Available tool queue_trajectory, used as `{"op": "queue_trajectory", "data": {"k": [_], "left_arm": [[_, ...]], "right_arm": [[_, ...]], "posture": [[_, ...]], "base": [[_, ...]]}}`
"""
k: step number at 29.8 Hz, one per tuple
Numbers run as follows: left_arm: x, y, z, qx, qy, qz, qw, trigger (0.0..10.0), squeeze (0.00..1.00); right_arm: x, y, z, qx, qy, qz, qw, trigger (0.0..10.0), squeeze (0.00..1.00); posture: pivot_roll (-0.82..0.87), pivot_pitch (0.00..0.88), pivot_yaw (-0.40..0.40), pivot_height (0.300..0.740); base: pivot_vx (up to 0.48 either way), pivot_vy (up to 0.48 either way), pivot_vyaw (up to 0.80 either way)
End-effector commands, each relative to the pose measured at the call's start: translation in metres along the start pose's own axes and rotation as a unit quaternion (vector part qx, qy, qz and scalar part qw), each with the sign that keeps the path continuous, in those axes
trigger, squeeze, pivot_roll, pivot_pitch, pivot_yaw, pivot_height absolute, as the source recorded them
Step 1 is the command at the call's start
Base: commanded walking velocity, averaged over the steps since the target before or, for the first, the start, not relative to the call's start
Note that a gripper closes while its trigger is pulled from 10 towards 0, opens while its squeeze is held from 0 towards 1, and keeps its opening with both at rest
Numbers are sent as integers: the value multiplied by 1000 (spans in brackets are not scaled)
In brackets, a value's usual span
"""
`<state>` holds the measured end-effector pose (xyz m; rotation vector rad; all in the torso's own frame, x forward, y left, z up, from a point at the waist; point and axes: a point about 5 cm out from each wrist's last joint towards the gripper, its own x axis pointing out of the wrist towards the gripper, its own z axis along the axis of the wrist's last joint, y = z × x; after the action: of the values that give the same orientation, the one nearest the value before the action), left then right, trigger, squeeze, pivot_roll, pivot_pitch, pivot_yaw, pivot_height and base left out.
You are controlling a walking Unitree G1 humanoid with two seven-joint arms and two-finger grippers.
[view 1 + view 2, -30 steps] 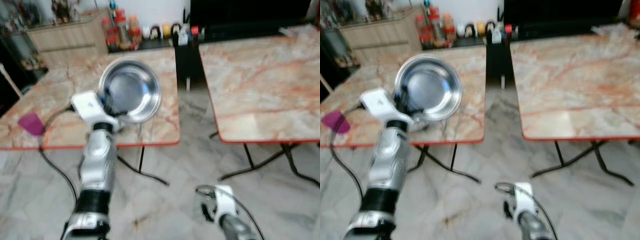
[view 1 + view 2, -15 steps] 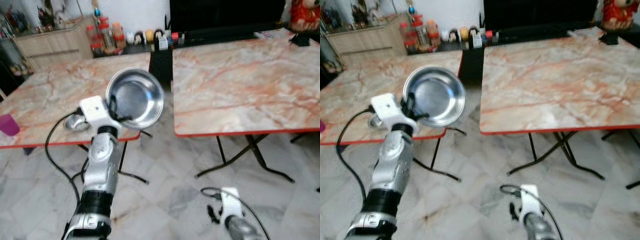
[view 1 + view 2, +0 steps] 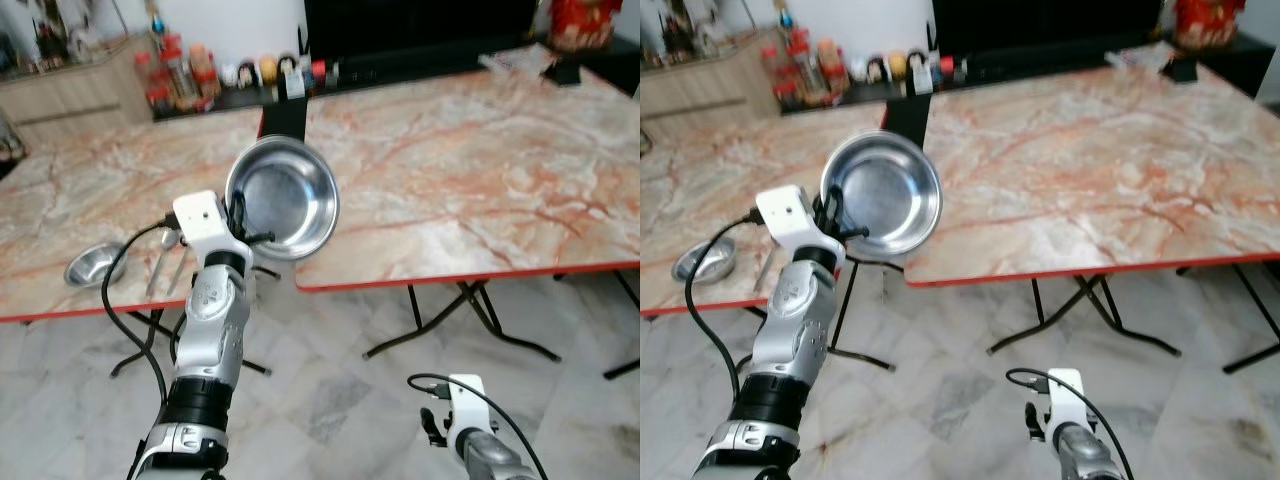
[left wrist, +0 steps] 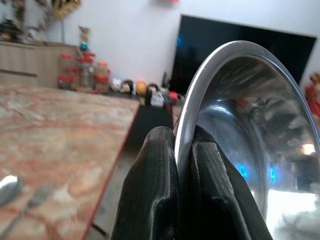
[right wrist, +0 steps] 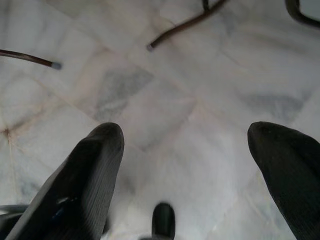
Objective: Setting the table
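Observation:
My left gripper [image 3: 238,214] is raised and shut on the rim of a large steel bowl [image 3: 284,197], held tilted on edge in the gap between two marble-topped tables. The wrist view has both black fingers [image 4: 155,185] pinching the bowl's rim [image 4: 200,90]. A smaller steel bowl [image 3: 94,265] sits on the left table [image 3: 60,215], with a spoon and fork [image 3: 165,262] lying beside it. The right table [image 3: 470,170] has papers and a small black object at its far end. My right gripper [image 5: 187,170] hangs low over the floor, open with nothing between its fingers.
Bottles and jars [image 3: 175,70] stand on a low dark shelf behind the tables, next to a wooden cabinet [image 3: 70,85]. A black screen [image 3: 420,30] is at the back. Folding metal legs [image 3: 480,315] stand under the right table on the marble floor.
The camera has swung right, shifting the tables leftward in view. The purple cup has left the picture; the small bowl and cutlery are now in clear view. My left gripper still holds the big bowl.

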<state>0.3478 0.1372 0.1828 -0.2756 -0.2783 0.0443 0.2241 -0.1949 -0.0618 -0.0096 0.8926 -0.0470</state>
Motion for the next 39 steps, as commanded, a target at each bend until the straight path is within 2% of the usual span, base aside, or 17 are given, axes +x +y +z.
{"op": "queue_trajectory", "data": {"k": [1,5,39], "left_arm": [[2,14,6,7,-10,20,1000,10000,0],[0,13,5,5,-10,19,1000,10000,0],[1,7,2,6,-1,6,1000,10000,0]], "right_arm": [[2,14,7,-1,-9,18,1000,10000,0],[2,14,8,-3,-8,18,1000,10000,0],[2,13,7,-5,-2,18,1000,10000,0]], "posture": [[-66,0,98,740],[-65,0,93,740],[-75,0,92,740]], "base": [[458,0,0],[405,-206,0],[0,-475,0]]}}
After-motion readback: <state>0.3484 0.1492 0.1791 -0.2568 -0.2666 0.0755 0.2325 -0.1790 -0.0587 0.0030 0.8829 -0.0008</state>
